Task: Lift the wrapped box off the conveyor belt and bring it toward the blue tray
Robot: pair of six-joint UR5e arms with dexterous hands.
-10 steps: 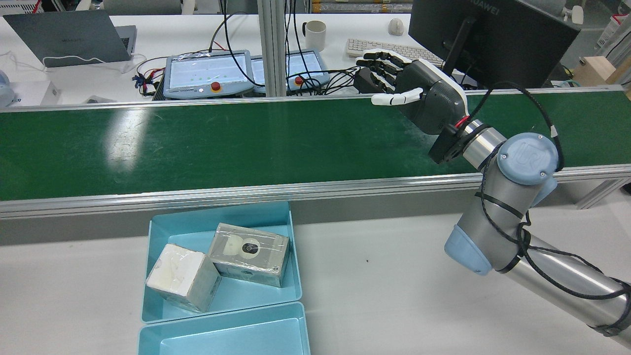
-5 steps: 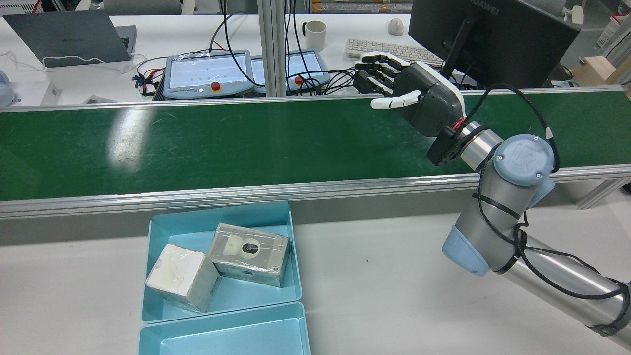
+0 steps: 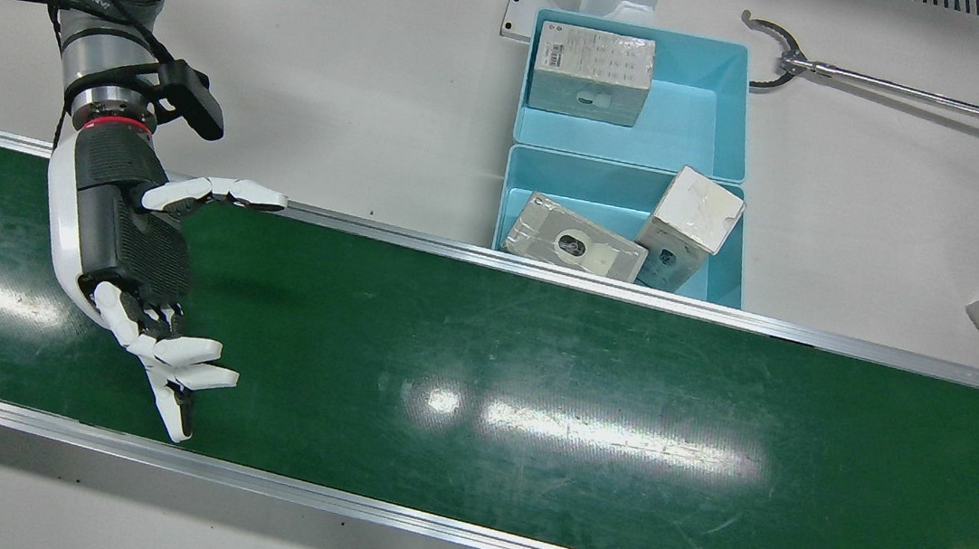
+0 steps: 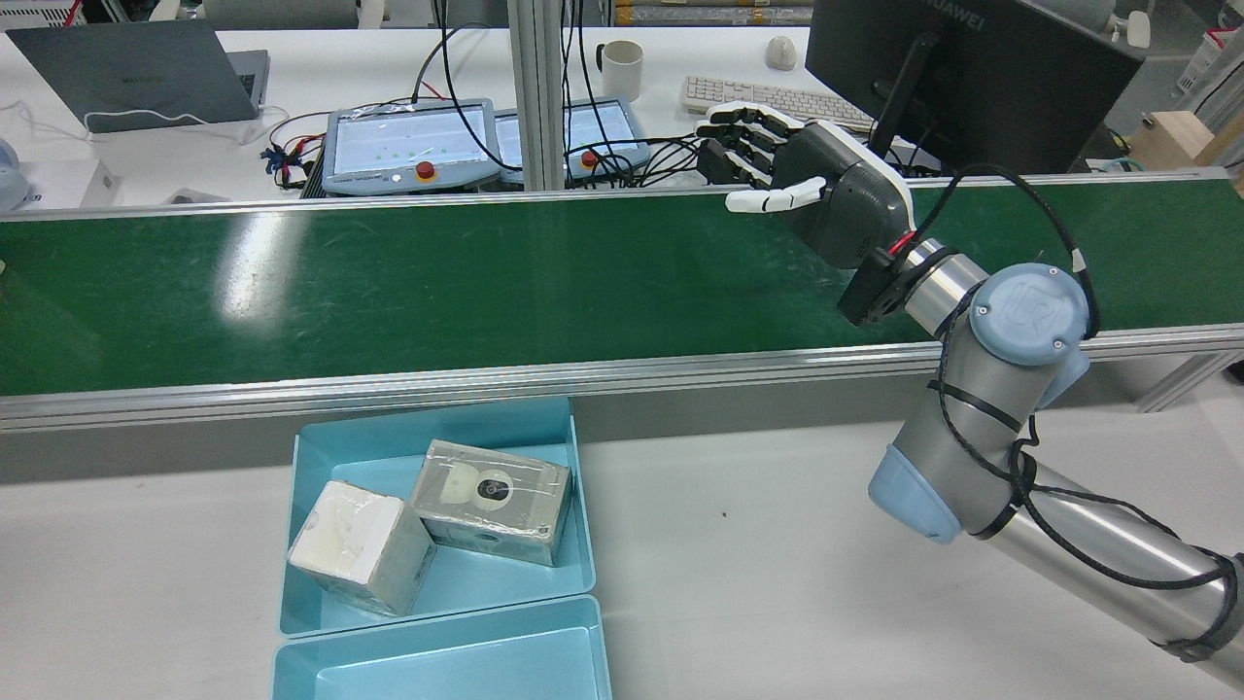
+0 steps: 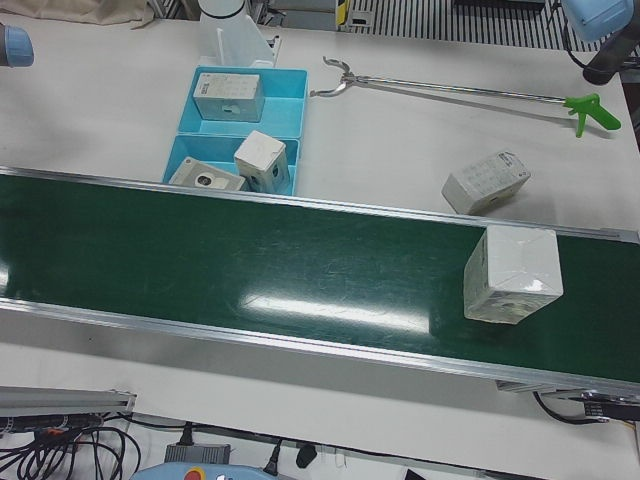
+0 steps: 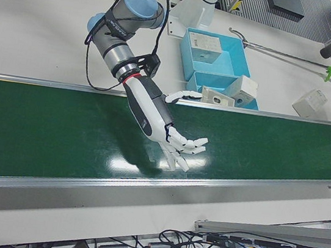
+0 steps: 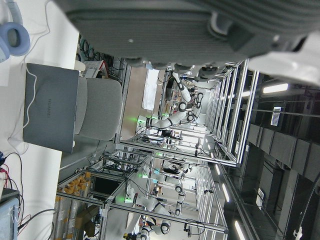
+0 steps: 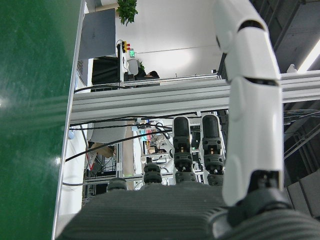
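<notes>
Green conveyor belt (image 3: 532, 388): right hand (image 3: 125, 236) hangs over its one end, fingers (image 3: 188, 375) spread, holding nothing. Wrapped box (image 5: 512, 273) sits on the belt well apart from that hand, at the opposite end. Blue tray (image 3: 698, 283) beside the belt holds two wrapped boxes. Left hand: only its palm edge shows in its own camera; state cannot be told.

The right arm (image 4: 982, 408) reaches forward and leftward from the near right, wrist raised. Its right hand (image 3: 129, 246) hangs palm sideways, fingers (image 3: 179, 369) spread and extended, thumb apart, holding nothing. The left hand shows only as a blurred palm (image 7: 200, 30).
</notes>
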